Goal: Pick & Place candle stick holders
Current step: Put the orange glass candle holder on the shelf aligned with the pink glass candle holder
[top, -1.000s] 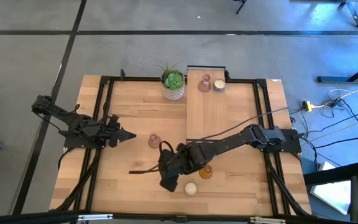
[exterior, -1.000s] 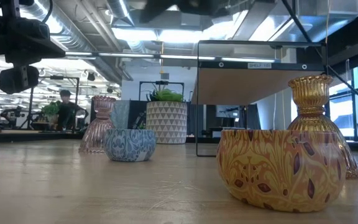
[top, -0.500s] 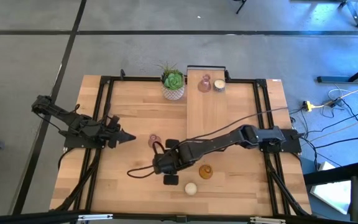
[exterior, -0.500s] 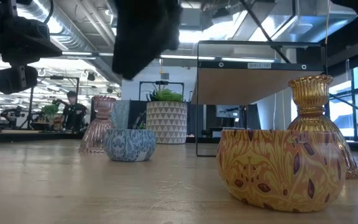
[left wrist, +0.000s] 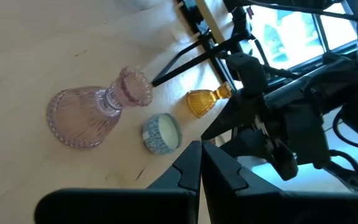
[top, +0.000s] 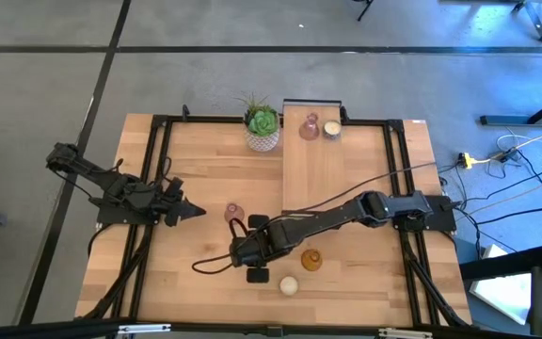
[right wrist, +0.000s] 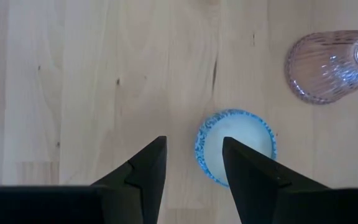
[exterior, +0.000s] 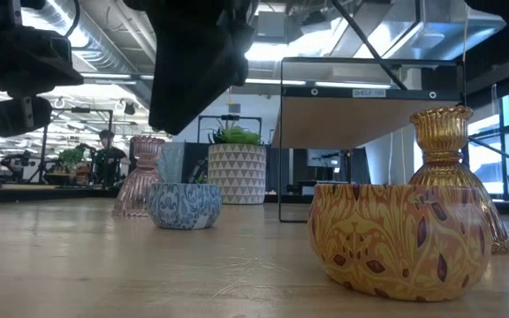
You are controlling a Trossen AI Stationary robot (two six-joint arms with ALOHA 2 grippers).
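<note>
My right gripper (right wrist: pixel 194 163) is open and hangs above the table, pointing down. A round blue-patterned holder with a cream-white top (right wrist: pixel 236 147) stands on the wood just beyond its fingertips; it also shows in the low view (exterior: pixel 182 205). A pink glass holder (right wrist: pixel 333 66) stands beside it and shows in the high view (top: pixel 233 213). An amber glass holder (top: pixel 310 259) and a round cream-topped holder (top: pixel 289 284) stand near the front edge. Another pink glass holder (top: pixel 309 126) and a round cream one (top: pixel 331 130) stand on the wooden stand (top: pixel 312 169). My left gripper (left wrist: pixel 201 163) is shut and empty, left of the pink holder.
A green succulent in a white patterned pot (top: pixel 263 128) stands at the far edge beside the stand. A black frame (top: pixel 158 169) runs around the table. A dark cable (top: pixel 210 265) trails from my right arm over the wood. People show in the room behind, in the low view (exterior: pixel 104 155).
My right gripper has moved only a little across the table, toward the blue-patterned holder. It has also come down, dropping into the low view from above. The holders have stayed in place.
</note>
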